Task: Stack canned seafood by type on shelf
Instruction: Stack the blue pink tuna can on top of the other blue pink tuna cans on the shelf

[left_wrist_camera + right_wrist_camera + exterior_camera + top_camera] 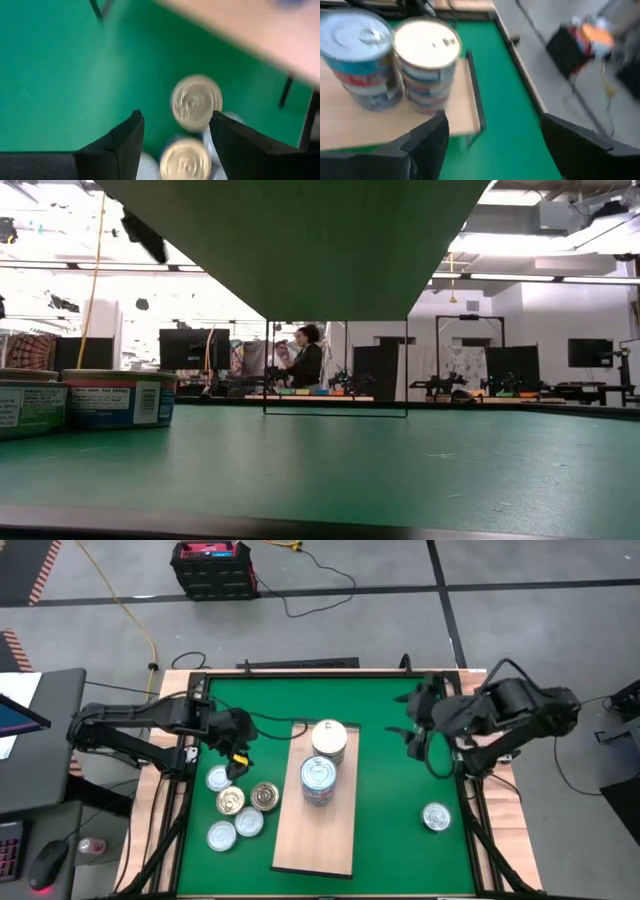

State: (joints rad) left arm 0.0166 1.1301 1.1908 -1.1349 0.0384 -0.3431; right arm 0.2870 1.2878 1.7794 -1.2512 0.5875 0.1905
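From above, the shelf (320, 840) lies down the middle of the green mat (390, 830), and two stacks of tins already stand on its upper half: a gold-topped stack (329, 739) and a silver-topped stack (318, 780) just below it, touching or nearly so. That looks like sorting by lid type. Five loose tins (236, 808) cluster at lower left off the board, and a lone silver tin (436, 817) sits at lower right. The left gripper (236, 762) hangs right above that cluster, empty. The right gripper (418, 736) is at centre right, well apart from its lone tin and beside the stacks.

At table height, two tins (118, 400) show at far left on the mat; the left gripper's fingers show at upper left, and a person sits far off in the room.

From the left wrist, the fingers (125, 142) stand apart with nothing between them, and a gold tin (196, 102) lies just ahead, a second gold tin (185, 160) nearer; I'd judge it is lining up a pick.

From the right wrist, the fingers (430, 142) are spread wide and empty, with both stacks at upper left.
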